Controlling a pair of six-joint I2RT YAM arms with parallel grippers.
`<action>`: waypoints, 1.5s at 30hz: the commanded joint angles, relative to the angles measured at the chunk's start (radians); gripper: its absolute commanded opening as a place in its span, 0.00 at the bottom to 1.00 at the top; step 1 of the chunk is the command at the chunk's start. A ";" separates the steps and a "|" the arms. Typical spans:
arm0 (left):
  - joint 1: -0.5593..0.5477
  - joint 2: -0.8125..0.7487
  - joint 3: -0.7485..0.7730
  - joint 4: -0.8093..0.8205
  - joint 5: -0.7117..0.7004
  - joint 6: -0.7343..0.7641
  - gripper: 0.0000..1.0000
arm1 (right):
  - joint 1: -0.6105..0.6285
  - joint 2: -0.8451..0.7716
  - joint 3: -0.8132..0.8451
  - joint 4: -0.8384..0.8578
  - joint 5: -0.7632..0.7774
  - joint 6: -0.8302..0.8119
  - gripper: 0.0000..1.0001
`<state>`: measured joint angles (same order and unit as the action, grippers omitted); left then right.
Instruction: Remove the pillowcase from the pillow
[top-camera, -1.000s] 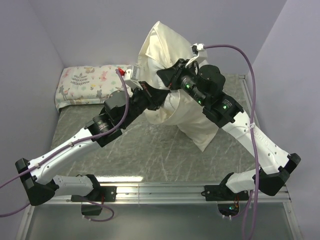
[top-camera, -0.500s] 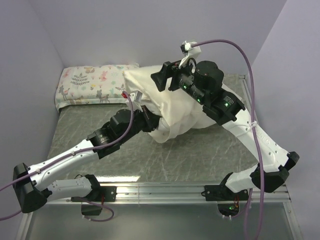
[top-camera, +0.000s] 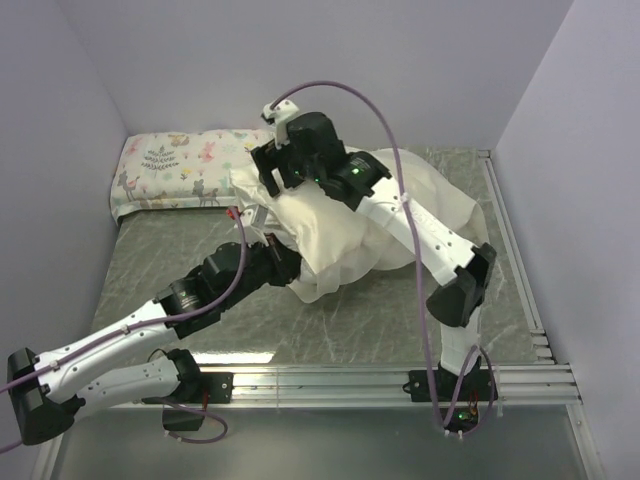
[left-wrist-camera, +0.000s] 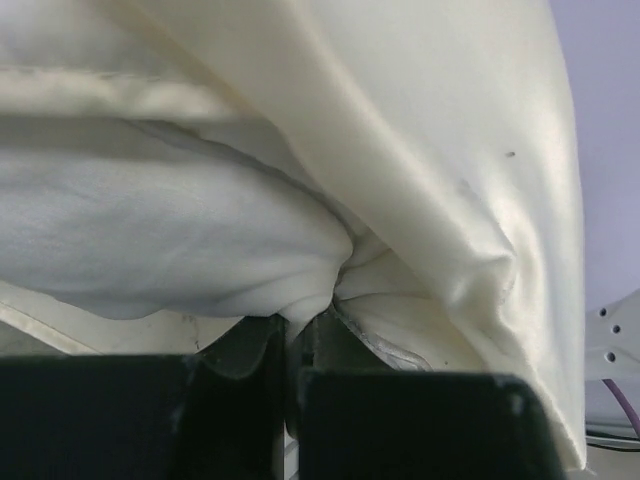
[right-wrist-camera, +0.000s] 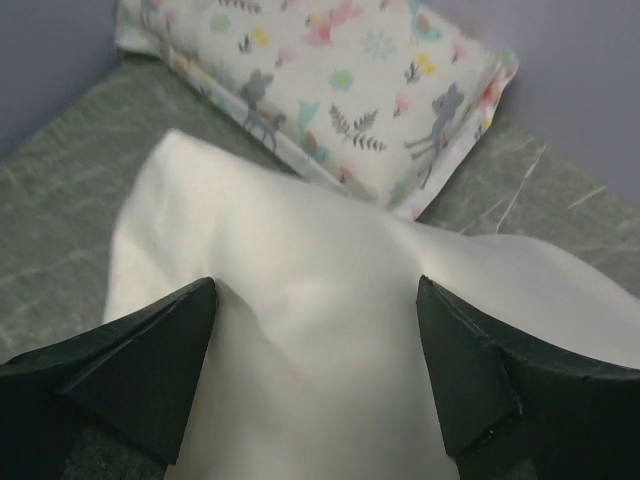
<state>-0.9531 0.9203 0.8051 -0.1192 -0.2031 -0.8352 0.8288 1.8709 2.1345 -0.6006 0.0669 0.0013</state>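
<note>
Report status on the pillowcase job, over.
Left gripper shut, pinching what looks like the pillow at the pillowcase mouth. Right gripper open, above the pillowcase. Pillowcase not yet off. Printed pillow close behind.

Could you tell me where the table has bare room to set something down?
Bare table lies in front of the pillowcase, between the left arm and the right arm; a smaller patch sits between the printed pillow and the left arm. The middle and back are crowded with fabric.
</note>
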 joint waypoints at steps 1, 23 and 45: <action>-0.013 -0.078 -0.032 0.023 -0.009 -0.027 0.00 | 0.004 0.058 0.071 -0.103 -0.050 -0.044 0.88; -0.133 -0.296 -0.245 -0.066 -0.070 -0.180 0.00 | -0.258 0.114 -0.100 0.058 0.199 0.335 0.18; -0.161 -0.189 -0.124 -0.046 -0.294 -0.143 0.00 | -0.136 -0.393 -0.554 0.124 0.253 0.356 0.82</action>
<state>-1.1107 0.7296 0.6106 -0.2604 -0.4339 -0.9966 0.6258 1.6363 1.6028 -0.5190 0.2344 0.3588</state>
